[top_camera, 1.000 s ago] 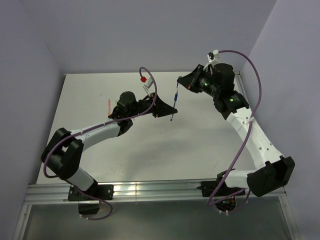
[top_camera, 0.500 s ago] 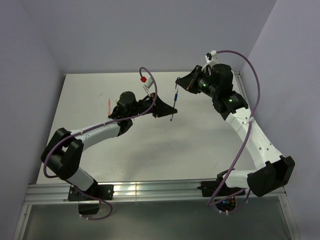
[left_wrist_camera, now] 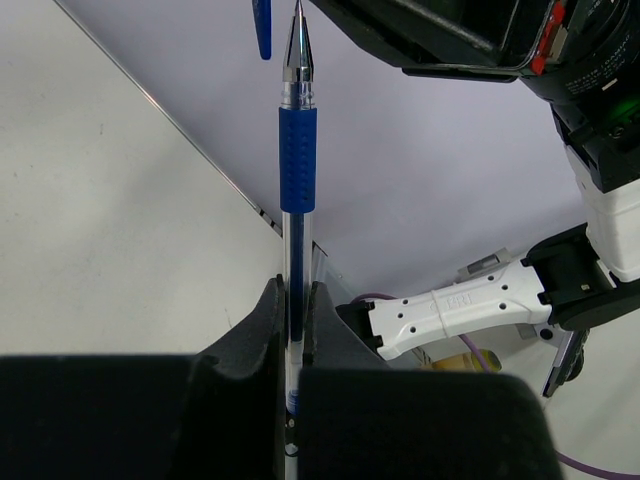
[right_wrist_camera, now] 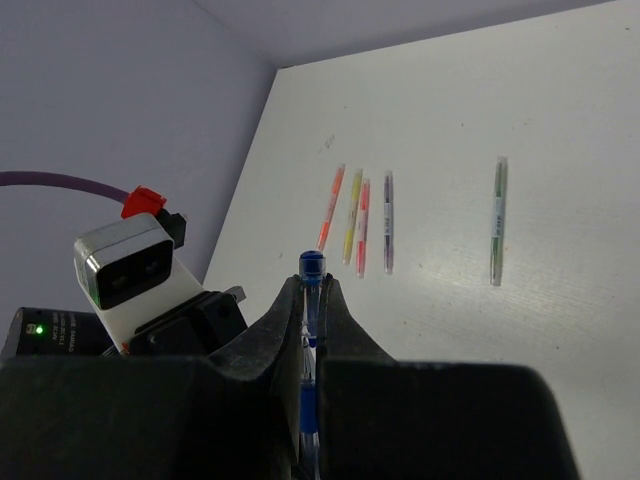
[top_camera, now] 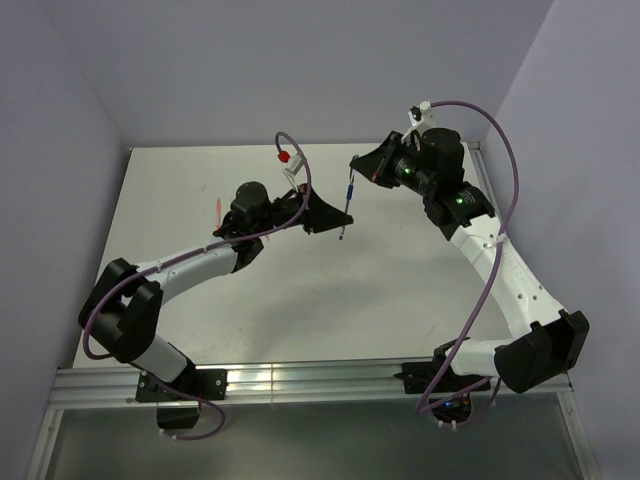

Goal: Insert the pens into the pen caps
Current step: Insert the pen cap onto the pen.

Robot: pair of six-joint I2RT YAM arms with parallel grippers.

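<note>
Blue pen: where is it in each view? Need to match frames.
Top external: blue pen centre, just above the middle, a thin line.
Left wrist: blue pen centre, rising from the left claw to the blue cap at the top edge.
Right wrist: apparently its blue end, low centre, above the right claw's tips.
Shared landmark: white table.

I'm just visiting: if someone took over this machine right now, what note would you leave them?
Left gripper: shut on the blue pen, tip aimed at the other arm.
Right gripper: shut on the blue cap, beside the pen tip, not yet on it.
On the table: five more pens, red-pink, yellow, orange, grey, green.
Done: pen and cap in hand. Left: align, push together; whether the rest are capped is unclear.
</note>
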